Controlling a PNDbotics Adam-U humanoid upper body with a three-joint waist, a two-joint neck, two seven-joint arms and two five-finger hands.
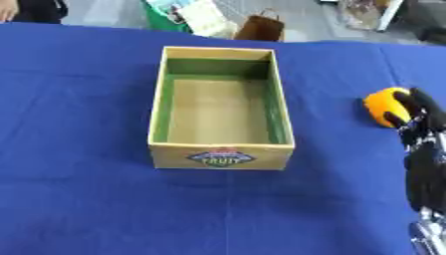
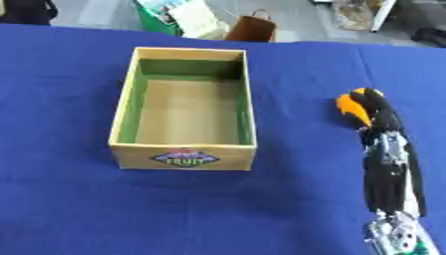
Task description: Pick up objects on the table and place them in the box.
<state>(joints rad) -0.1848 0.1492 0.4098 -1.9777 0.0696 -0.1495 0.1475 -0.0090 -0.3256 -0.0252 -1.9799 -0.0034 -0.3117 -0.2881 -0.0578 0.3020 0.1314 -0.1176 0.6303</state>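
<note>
An open cardboard fruit box (image 1: 221, 155) with green inner walls stands in the middle of the blue table, and nothing lies inside it. To its right lies an orange round object (image 1: 381, 105). My right hand (image 2: 373, 110) reaches in from the lower right, its black fingers open in front of the orange object's right side. The object is partly hidden behind the fingers. My left hand shows in neither view.
Blue cloth (image 1: 87, 189) covers the whole table. Beyond the far edge stand a brown paper bag (image 1: 260, 27) and a green container with papers (image 1: 178, 15) on the floor.
</note>
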